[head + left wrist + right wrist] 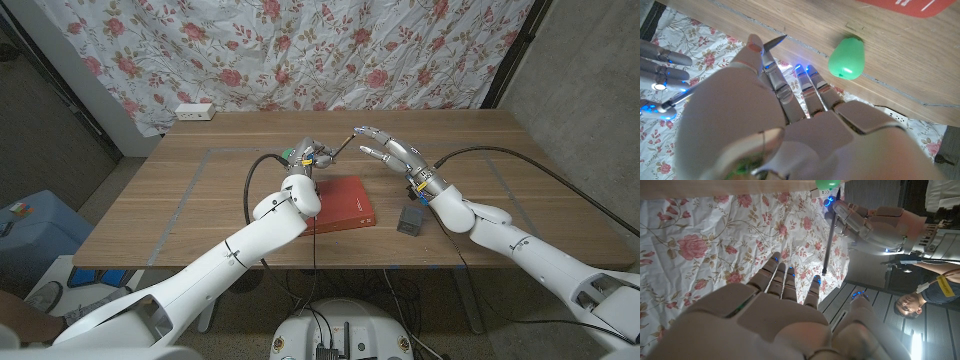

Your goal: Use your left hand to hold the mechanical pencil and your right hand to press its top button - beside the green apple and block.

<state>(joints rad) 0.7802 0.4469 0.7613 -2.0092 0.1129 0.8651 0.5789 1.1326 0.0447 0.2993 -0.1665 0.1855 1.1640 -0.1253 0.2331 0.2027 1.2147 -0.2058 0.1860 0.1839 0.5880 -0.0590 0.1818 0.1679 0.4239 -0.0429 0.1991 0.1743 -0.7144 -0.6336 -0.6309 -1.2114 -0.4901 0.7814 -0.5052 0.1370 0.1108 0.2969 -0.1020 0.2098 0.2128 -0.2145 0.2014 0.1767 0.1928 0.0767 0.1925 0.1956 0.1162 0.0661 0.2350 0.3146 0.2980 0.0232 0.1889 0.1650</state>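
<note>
Right hand (785,315), fingers extended and apart, nears mechanical pencil (829,240) pinched by left hand (867,225); press its top squarely along the shaft.

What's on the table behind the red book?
Behind the red book, the left hand holds the mechanical pencil up. It covers the table there; the green apple appears from the left wrist.

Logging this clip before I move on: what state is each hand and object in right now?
left hand: raised above the table, holds the mechanical pencil
mechanical pencil: held in the air, its free end pointing toward the right hand
right hand: open, fingers stretched toward the pencil, contact unclear
green apple: resting on the table, untouched
red book: lying flat, closed
dark block: sitting on the table, untouched
</note>
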